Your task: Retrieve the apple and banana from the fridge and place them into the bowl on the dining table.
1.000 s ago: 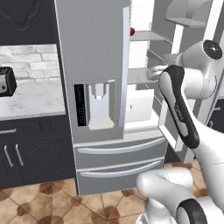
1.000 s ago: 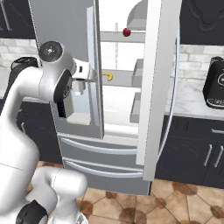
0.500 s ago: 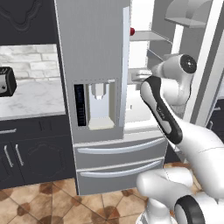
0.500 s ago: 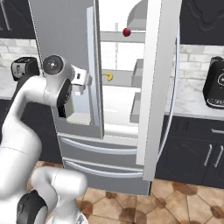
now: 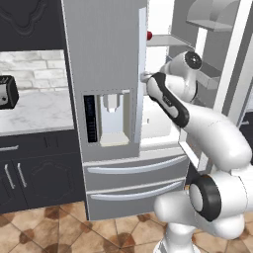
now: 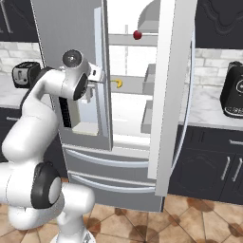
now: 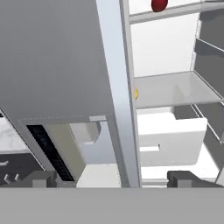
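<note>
Hand view, gripper wide open and empty, fridge door edge ahead, apple above, probably banana peeking behind.

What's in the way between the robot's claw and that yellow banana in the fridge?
The edge of the fridge's left door: in the hand view the open gripper straddles it and it hides most of the banana; the right base view shows the banana behind it.

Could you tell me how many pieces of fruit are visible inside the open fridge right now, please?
2. The apple sits on the upper shelf, and the banana lies on the shelf below it, further left. More could be hidden behind the closed left door.
</note>
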You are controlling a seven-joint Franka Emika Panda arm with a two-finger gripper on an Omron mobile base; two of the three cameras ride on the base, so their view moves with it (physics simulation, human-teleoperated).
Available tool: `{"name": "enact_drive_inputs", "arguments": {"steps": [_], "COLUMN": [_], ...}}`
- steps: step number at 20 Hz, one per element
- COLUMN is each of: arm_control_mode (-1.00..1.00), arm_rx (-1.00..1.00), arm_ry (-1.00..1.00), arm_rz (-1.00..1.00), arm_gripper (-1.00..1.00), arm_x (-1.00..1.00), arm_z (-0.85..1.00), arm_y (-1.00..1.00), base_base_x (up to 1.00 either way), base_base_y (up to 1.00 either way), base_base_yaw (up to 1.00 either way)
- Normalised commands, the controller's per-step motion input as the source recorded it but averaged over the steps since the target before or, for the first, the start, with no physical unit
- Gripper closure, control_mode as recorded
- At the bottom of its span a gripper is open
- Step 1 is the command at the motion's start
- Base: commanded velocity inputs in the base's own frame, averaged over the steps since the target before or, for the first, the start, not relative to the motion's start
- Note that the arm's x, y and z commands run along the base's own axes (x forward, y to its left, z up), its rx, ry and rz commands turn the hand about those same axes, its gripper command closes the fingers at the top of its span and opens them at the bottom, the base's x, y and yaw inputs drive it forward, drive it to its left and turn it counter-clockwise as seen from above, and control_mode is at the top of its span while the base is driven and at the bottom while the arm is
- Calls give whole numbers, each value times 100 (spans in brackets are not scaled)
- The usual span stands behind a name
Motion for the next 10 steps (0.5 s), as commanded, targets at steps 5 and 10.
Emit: {"name": "enact_drive_inputs", "arguments": {"steps": [5, 10], "arm_control_mode": [-100, -100], "arm_rx": [0, 0], "arm_ry": [-2, -23], "arm_rz": [0, 0], "arm_gripper": [-100, -100], "arm_x": [62, 37], "arm_z": [0, -4], "arm_y": [0, 0], "base_base_x": [0, 0], "base_base_y": [0, 0], "base_base_yaw": [0, 0]}}
